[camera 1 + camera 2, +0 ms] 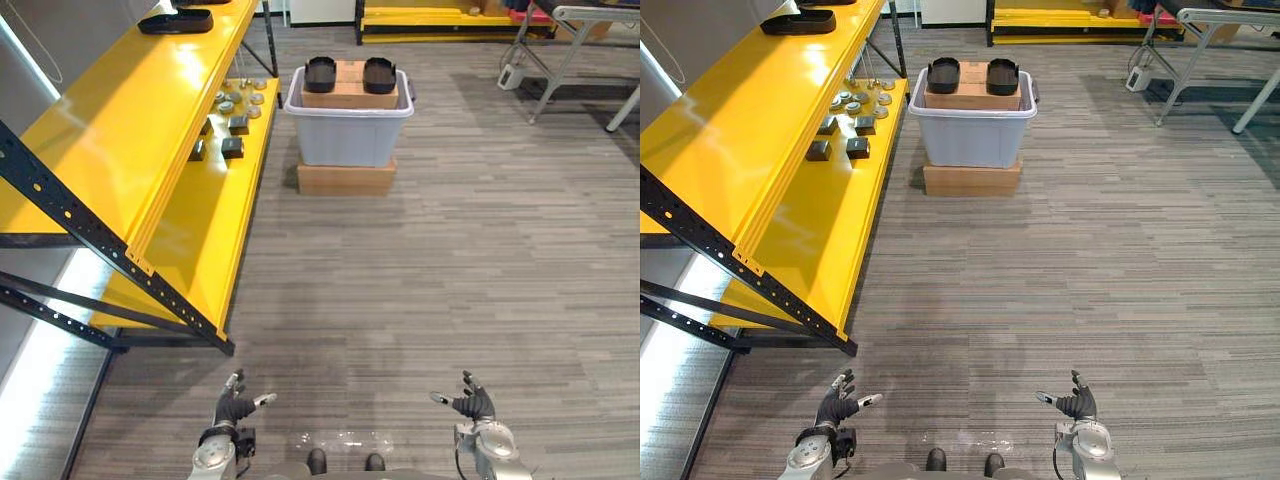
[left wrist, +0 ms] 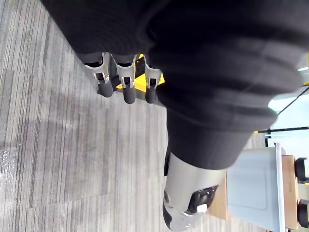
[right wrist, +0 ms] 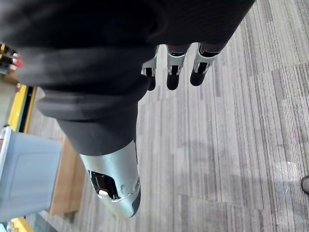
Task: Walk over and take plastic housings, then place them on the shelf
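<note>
Ahead, two black plastic housings [image 1: 321,73] rest on a cardboard box [image 1: 350,96] in the grey bin [image 1: 348,138], across open carpet [image 1: 430,270]. The yellow shelf [image 1: 120,140] edges the left side. Left hand [image 1: 233,405] and right hand [image 1: 472,402] hang low with fingers spread, holding nothing. Small parts [image 1: 236,120] on the lower shelf are indistinct.

Glossy yellow painted metal on the shelf [image 1: 120,140] decks; matt black perforated metal on its braces [image 1: 70,215]. Matt black plastic on the housings [image 1: 321,73]. Smooth pale grey plastic on the bin [image 1: 348,135]. Plain matt brown cardboard on the box [image 1: 345,178] beneath. Rough, striped grey carpet on the floor [image 1: 450,280]. Satin silver metal and matt dark ribbed covering on the left hand [image 1: 232,405] and right hand [image 1: 472,403].
</note>
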